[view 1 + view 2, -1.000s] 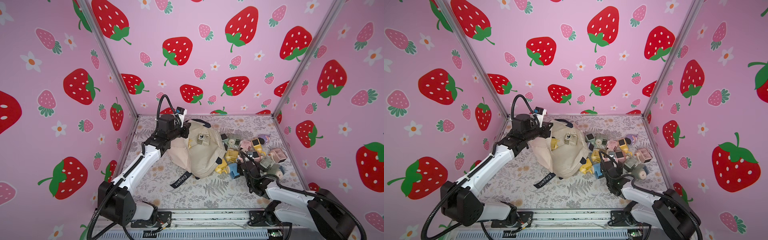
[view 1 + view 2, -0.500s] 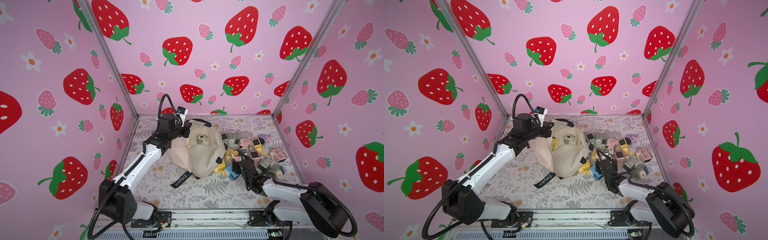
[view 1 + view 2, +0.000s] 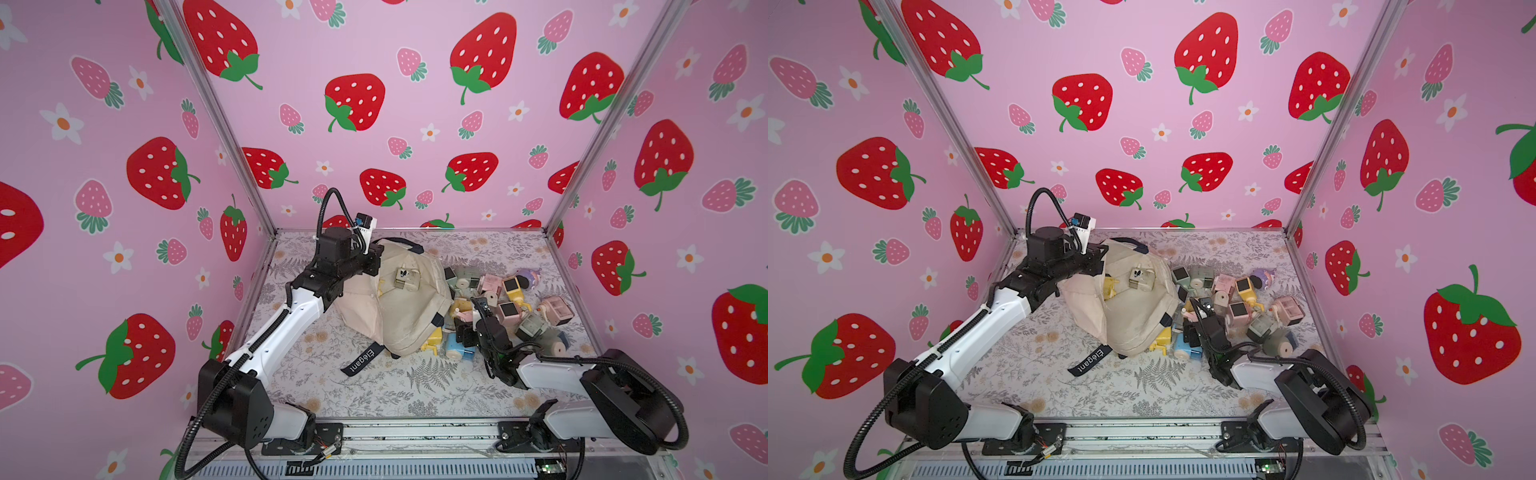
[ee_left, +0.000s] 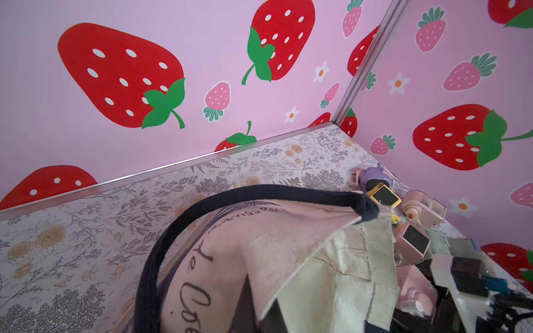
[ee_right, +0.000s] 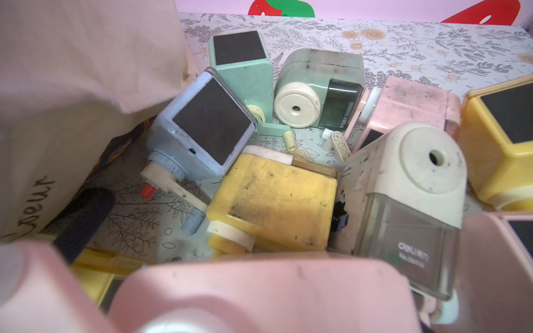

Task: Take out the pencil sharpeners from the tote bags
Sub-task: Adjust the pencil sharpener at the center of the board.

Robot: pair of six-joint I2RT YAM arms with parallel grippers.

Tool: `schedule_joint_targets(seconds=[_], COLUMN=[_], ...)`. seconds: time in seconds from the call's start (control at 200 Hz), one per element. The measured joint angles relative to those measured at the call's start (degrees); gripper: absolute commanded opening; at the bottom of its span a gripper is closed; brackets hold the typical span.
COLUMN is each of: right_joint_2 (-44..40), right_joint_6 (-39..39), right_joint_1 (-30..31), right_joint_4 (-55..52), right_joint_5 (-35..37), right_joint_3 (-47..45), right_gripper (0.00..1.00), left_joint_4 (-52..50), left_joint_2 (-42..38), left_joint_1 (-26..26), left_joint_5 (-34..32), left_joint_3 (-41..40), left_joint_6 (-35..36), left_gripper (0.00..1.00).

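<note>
The left gripper (image 3: 375,263) is clenching its fingers on the far rim of the cream tote bag (image 3: 399,320), holding that edge up off the flowered table (image 3: 332,386). In the left wrist view the navy handle (image 4: 178,230) is arching over the raised cloth. A pale green sharpener (image 3: 407,278) is resting on the bag's cloth just beside the held rim, and in a top view a yellow sharpener (image 3: 1109,286) is peeking from a fold next to it. Most of the sharpeners (image 3: 509,309) are lying in a heap on the table to the bag's right, touching one another. The right gripper (image 3: 467,323) is reaching low into the heap's edge, just beside the bag. Its fingers are not showing: a blurred pink sharpener (image 5: 259,294) is filling the near part of the right wrist view, so whether they are grasping it cannot be told. The black strap (image 3: 360,360) is lying flat in front of the bag.
</note>
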Motion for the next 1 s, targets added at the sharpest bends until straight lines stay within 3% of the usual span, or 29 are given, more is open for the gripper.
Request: schedule_joint_targets(seconds=[0.225, 1.0], right_joint_2=[5.6, 6.1], right_joint_6=[1.0, 1.3], right_joint_1=[0.0, 0.0], right_joint_4=[6.0, 7.0], right_joint_5=[-2.0, -2.8], right_joint_3=[1.7, 1.7], right_gripper=[0.72, 0.72], left_joint_4=[-0.4, -0.5], left_joint_2=[0.6, 0.6], left_joint_1=[-0.4, -0.8], left_joint_5=[-0.4, -0.5], left_joint_3=[0.5, 0.5], left_joint_6=[0.1, 0.6], left_gripper=[0.03, 0.03])
